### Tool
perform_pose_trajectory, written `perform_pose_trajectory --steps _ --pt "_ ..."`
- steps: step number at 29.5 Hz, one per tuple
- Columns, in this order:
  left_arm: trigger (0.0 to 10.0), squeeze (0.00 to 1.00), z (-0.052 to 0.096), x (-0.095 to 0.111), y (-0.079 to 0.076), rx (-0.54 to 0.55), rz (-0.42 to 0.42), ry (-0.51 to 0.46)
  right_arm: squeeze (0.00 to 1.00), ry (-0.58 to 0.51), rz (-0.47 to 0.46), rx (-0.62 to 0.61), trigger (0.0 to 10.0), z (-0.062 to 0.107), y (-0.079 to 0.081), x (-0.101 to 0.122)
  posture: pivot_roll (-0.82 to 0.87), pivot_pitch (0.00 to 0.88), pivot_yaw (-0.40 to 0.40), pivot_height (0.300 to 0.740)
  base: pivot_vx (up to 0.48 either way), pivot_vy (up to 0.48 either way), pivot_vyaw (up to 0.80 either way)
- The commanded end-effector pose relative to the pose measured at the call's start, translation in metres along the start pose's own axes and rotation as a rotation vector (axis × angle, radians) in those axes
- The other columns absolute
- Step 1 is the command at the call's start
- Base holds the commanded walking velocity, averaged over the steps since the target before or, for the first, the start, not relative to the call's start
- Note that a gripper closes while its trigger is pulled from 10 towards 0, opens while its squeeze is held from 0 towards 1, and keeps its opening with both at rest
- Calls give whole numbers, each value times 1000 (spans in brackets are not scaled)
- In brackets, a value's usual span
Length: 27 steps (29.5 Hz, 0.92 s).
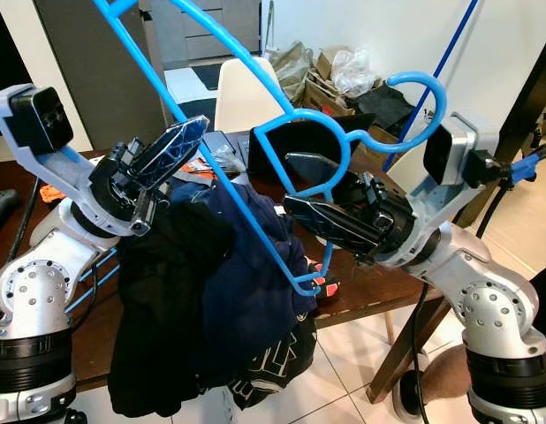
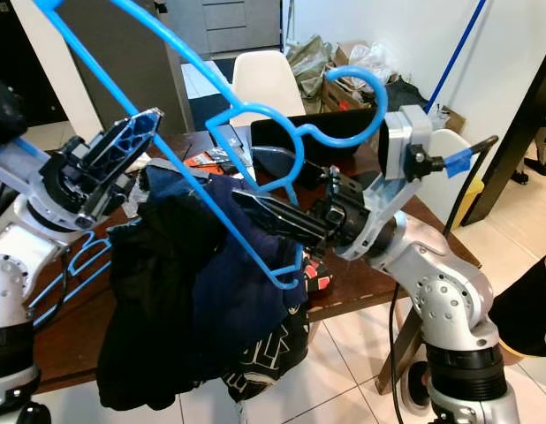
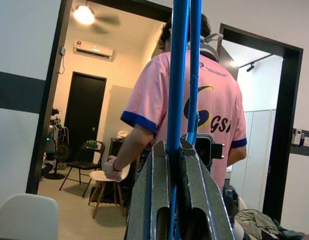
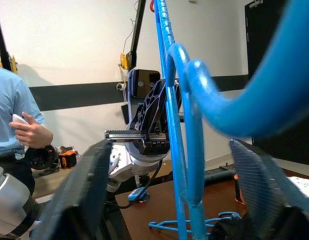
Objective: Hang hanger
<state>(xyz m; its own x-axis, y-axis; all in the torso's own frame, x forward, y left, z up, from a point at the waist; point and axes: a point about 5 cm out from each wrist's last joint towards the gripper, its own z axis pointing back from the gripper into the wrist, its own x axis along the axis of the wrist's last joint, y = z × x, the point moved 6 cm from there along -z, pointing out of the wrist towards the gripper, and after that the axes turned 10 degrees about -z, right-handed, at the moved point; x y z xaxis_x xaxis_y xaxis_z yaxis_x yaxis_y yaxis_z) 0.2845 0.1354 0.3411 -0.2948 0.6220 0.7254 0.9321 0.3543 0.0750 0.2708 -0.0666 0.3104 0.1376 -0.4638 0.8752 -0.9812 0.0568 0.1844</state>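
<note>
Over the counter I've got the blue hanger lifted, left claw at 9 o'clock clamped on its arm, right claw spread wide around the neck, not yet gripping.

Silver arms, black latticed fingers

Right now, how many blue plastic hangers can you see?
2: one blue plastic hanger held up by the left gripper, nothing draped on it; another blue hanger lying on the brown table. More may be hidden.
</note>
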Motion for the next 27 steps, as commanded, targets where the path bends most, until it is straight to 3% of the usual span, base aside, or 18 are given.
perform_pose_trajectory --steps 1,2,24,25,26,27 --pt "0 0 2 -3 -2 -6 25 -7 0 -12 16 4 902 -1 1 4 12 0 28 740 0 0 0" --pt "0 0 2 -3 -2 -8 26 -7 0 -12 15 6 0 -2 1 4 13 0 29 740 0 0 0" --pt "0 0 2 1 -1 -3 13 -18 0 -5 26 0 0 0 -1 4 14 0 30 740 0 0 0" --pt "1059 0 2 1 0 1 16 -18 0 -5 27 -3 0 0 -1 3 15 0 30 740 0 0 0" --pt "9020 1000 3 -3 3 24 27 -2 0 -6 29 -11 0 0 -2 3 14 0 30 740 0 0 0" --pt "9020 1000 3 -3 3 24 27 -2 0 -6 29 -11 0 0 -2 3 14 0 30 740 0 0 0"
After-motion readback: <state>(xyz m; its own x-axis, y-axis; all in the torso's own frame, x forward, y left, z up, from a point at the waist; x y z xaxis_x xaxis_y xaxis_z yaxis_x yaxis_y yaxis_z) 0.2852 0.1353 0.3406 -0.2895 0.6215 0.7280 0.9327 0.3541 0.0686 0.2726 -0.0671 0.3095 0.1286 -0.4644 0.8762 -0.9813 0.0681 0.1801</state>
